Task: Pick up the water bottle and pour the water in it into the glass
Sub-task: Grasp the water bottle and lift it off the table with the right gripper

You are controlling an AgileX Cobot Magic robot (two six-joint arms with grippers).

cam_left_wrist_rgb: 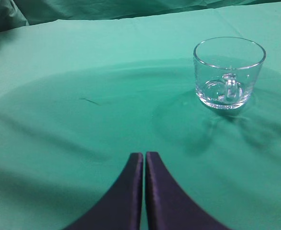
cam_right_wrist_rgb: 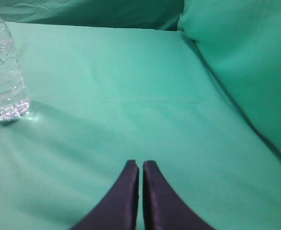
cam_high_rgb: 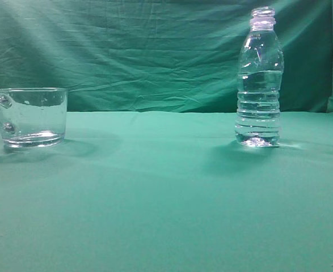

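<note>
The worktop (cam_high_rgb: 166, 198) is covered in plain green cloth, and the wrinkled backdrop (cam_high_rgb: 126, 51) behind it is a darker green. The water bottle (cam_high_rgb: 259, 79) is clear and unlabelled — its ribbed lower body shows as pale horizontal bands. The glass (cam_high_rgb: 33, 116) is colourless too. Both the left tool (cam_left_wrist_rgb: 144, 191) and the right tool (cam_right_wrist_rgb: 140, 196) are dark, near black with a purple tint.

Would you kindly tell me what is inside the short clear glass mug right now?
The short clear glass mug looks empty: only its thick base and handle show through. A thin film of liquid cannot be ruled out.
</note>
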